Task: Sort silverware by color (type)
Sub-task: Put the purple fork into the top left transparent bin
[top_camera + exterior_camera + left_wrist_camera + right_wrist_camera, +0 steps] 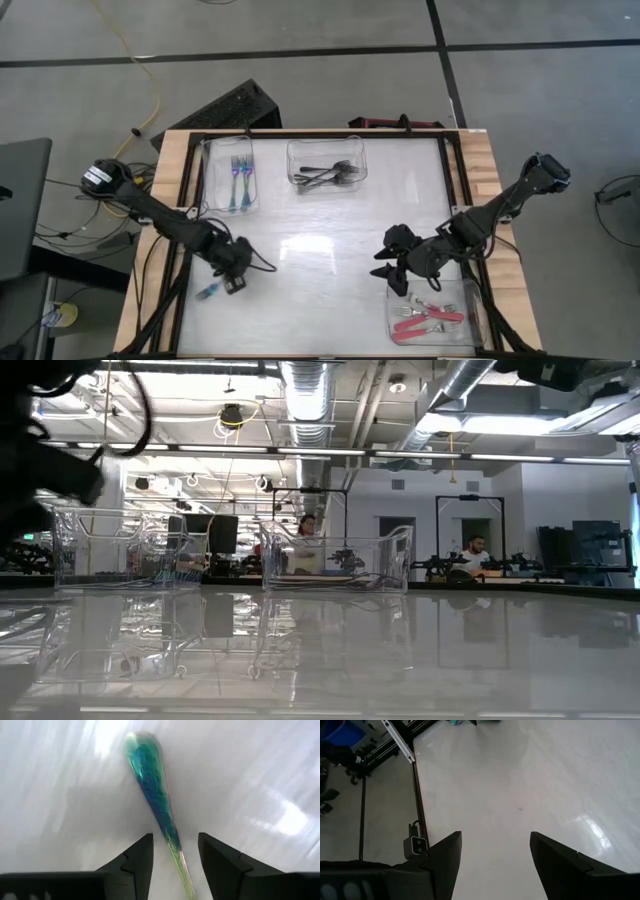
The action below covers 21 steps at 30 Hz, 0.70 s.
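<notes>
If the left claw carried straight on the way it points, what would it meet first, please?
Most likely the blue fork handle, lying between the open left claw fingers with the white table just beneath; depth is unclear.

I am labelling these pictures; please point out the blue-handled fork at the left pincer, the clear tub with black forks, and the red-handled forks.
Blue-handled metal fork (150, 780): left wrist view, handle.
Clear plastic tub with black forks (294, 148): high view, rim.
Red-handled forks (425, 321): high view, handles.

Three clear tubs (228, 175) hold sorted forks (one blue fork (209, 291) lies outside).
</notes>
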### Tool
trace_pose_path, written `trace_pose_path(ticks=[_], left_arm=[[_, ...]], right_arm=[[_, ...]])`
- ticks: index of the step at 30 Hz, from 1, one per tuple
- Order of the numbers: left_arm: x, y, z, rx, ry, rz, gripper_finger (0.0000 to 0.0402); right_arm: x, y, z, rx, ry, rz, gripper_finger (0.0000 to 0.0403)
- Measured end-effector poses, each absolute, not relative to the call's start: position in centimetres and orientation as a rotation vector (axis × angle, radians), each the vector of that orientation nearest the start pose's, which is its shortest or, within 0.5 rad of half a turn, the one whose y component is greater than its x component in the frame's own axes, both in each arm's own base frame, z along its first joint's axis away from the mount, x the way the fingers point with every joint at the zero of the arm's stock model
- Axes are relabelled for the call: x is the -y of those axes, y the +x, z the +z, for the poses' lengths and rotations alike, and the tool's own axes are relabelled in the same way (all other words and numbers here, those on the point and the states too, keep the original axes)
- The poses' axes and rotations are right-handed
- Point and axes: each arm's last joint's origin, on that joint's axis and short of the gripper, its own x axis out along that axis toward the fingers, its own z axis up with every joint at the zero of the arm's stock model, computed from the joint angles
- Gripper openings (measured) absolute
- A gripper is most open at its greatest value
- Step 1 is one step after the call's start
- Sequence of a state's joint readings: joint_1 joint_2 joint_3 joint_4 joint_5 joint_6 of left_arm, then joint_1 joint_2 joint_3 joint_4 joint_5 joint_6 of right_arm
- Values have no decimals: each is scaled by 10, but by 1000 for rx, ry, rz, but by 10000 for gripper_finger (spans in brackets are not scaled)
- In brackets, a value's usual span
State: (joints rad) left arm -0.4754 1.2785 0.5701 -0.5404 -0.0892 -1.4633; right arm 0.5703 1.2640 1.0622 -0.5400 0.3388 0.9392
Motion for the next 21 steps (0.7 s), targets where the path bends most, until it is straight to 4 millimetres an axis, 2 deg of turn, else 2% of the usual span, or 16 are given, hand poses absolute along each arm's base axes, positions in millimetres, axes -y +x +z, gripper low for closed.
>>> trace_pose_path(ticks=[5, 10, 14, 17, 21], left_arm=[[92, 202, 173, -954, -830, 444, 139], [96, 214, 196, -967, -719, 299, 139], [101, 203, 195, -1131, -617, 240, 139], [105, 192, 192, -1238, -621, 262, 139], [116, 182, 190, -1278, -588, 259, 139]], right_arm=[[-135, 225, 301, -699, 580, -99, 260], [-136, 225, 302, -689, 602, -109, 260], [-142, 226, 300, -672, 590, -116, 260], [-149, 227, 294, -685, 572, -112, 260], [-161, 233, 282, -710, 554, -105, 260]])
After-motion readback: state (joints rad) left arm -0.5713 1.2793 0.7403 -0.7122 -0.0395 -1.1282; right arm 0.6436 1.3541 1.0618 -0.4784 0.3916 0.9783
